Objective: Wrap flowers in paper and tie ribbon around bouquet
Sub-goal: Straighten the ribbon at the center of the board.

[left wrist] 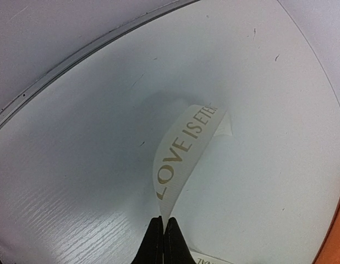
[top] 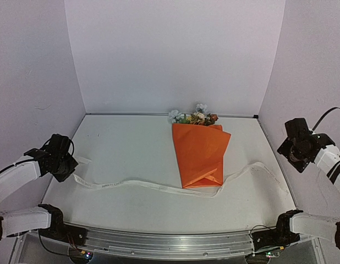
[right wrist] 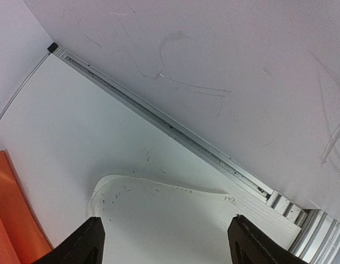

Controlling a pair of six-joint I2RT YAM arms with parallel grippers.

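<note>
risk: long cream-white printed fabric ribbon (top: 137, 184) slack, only passing the near tip of the orange paper-cone bouquet (top: 201, 154), not round its waist; one-sided pull likely to drag it clear or skew the cone.
left gripper (left wrist: 163, 221): fingers pressed together, pinching ribbon's left end.
right gripper (right wrist: 164, 228): fingers wide apart, holding nothing, above ribbon's right end.
bouquet position: flat, middle of white table (top: 126, 143), blooms at far end.

Both arms (top: 16, 179) have white links and black joints, with black left gripper (left wrist: 163, 220), black right gripper (right wrist: 164, 231), and a black cable (top: 329, 114) above the right gripper.
</note>
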